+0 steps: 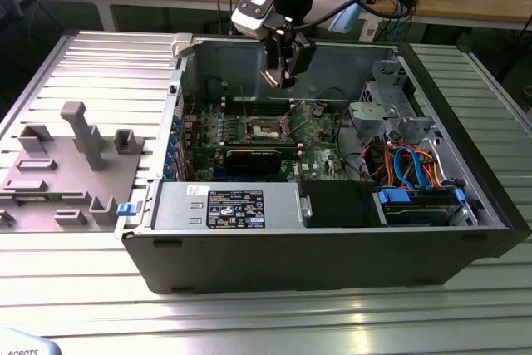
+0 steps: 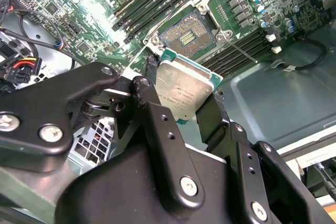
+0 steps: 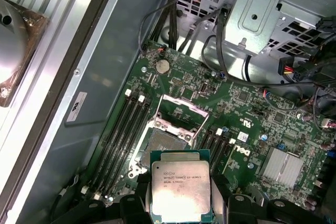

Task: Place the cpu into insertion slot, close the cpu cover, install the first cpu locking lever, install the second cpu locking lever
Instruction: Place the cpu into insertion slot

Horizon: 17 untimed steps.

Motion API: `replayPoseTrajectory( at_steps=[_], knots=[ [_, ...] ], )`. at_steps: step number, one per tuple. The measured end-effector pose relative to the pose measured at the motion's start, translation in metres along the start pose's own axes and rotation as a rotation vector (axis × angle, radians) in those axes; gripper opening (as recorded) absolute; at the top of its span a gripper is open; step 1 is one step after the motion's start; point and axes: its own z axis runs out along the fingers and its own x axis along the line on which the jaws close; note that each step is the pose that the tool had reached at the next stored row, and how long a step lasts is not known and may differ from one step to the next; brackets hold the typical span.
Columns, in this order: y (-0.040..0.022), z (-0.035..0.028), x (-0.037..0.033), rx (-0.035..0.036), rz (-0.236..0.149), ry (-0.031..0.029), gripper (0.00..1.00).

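Fingers (image 2: 210,119) clamp the cpu (image 2: 184,90); it hangs (untouching) above the insertion slot (image 2: 186,35).

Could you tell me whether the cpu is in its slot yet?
Out: the gripper holds the cpu clear of the insertion slot, whose dark centre lies bare.

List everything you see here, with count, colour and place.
computer case: one, dark grey, open, on the table
table: one, silver, ribbed, under the case
motherboard: one, green, inside the case
insertion slot: one, silver-rimmed, uncovered, on the motherboard
cpu cover: one, silver, raised beside the insertion slot
holder block: one, grey, on the table, exterior view's left
cpu: one, silver-topped, held over the motherboard
gripper: one, black, fingers shut on the cpu
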Motion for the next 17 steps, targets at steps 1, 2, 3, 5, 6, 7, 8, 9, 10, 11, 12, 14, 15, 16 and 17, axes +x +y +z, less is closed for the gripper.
replayPoseTrajectory(
  at_steps=[1, 2, 3, 5, 6, 7, 8, 9, 10, 11, 12, 14, 15, 16, 17],
  knots=[
    [0.0, 0.0, 0.0, 0.0, 0.001, 0.0, 0.54],
    [0.0, 0.0, 0.0, 0.0, 0.002, -0.0001, 0.54],
    [0.0, 0.0, 0.0, 0.0, 0.003, -0.0002, 0.54],
    [0.0, 0.0, 0.0, -0.0001, 0.004, -0.0002, 0.54],
    [0.0, 0.0, 0.0, -0.0001, 0.004, -0.0002, 0.54],
    [0.0, 0.0, 0.0, -0.0001, 0.005, -0.0003, 0.54],
    [0.0, 0.0, 0.0, -0.0001, 0.006, -0.0004, 0.54],
    [0.0, 0.0, 0.0, -0.0002, 0.007, -0.0004, 0.54],
    [0.0, 0.0, 0.0, -0.0001, 0.008, -0.0005, 0.54],
    [0.0, 0.0, 0.0, -0.0002, 0.009, -0.0004, 0.54],
    [0.0, 0.0, 0.0, -0.0002, 0.009, -0.0005, 0.54],
    [0.0, 0.0, 0.0, -0.0002, 0.011, -0.0006, 0.54],
    [0.0, 0.0, 0.0, -0.0002, 0.011, -0.0006, 0.54],
    [0.0, 0.0, 0.0, -0.0002, 0.012, -0.0007, 0.54],
    [0.0, 0.0, 0.0, -0.0002, 0.013, -0.0007, 0.54]
  ],
)
